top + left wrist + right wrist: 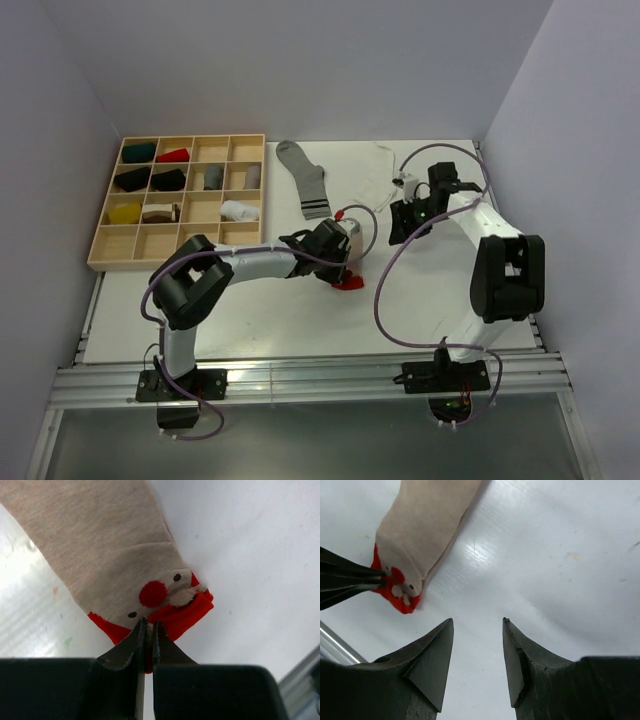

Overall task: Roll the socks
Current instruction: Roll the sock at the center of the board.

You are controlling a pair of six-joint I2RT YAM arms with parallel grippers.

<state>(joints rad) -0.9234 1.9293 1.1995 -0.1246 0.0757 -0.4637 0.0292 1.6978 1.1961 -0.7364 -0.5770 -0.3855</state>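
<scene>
The beige sock (105, 545) lies flat on the white table, its red-and-white patterned end (172, 607) toward the camera. My left gripper (148, 625) is shut on that red end; in the top view it (343, 268) is at mid-table with the red end (348, 284) showing just below it. The long pale sock with black stripes (305, 180) lies flat behind it, untouched. My right gripper (477, 622) is open and empty above bare table; the beige sock (425, 525) and the left fingers (345, 577) are to its upper left. From above the right gripper (400, 218) is right of the left one.
A wooden compartment tray (178, 264) at the back left holds several rolled socks. Another white sock (378, 170) lies at the back beside the right arm. Purple cables loop over the table between the arms. The metal rail runs along the near edge.
</scene>
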